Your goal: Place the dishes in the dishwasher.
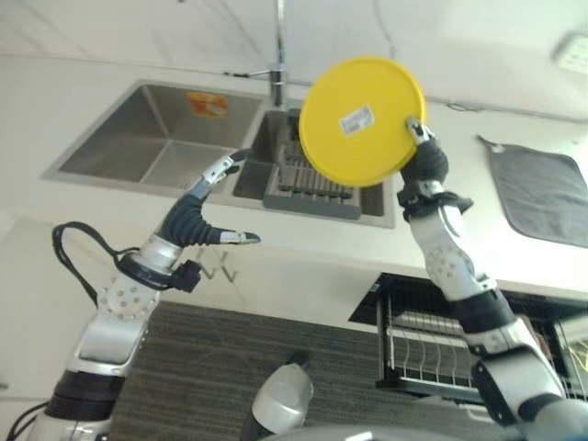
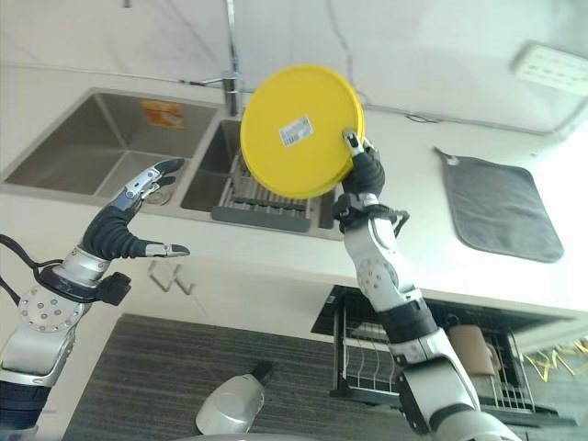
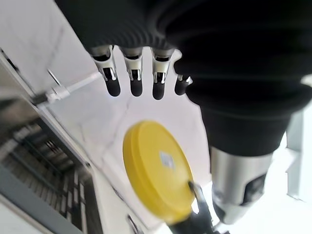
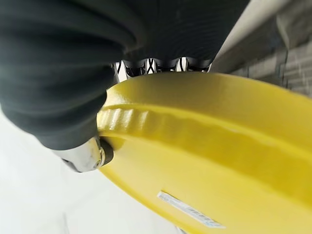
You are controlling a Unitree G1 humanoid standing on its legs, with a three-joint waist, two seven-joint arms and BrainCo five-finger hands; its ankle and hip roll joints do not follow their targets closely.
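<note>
A round yellow plate [image 1: 361, 120] with a white sticker on its underside is held upright in the air above the right sink basin. My right hand [image 1: 424, 163] is shut on the plate's right edge, thumb on the near face and fingers behind it; the right wrist view shows the yellow plate [image 4: 204, 161] pinched this way. My left hand [image 1: 204, 210] is open in front of the sink, to the left of the plate and apart from it. The dishwasher's pulled-out wire rack [image 1: 432, 344] sits below the counter at the lower right.
A double steel sink [image 1: 156, 138] with a tap [image 1: 278, 55] is set into the white counter. A grey dish rack [image 1: 312, 188] rests in the right basin. A grey mat [image 1: 542, 193] lies on the counter at the right. Dark floor lies below.
</note>
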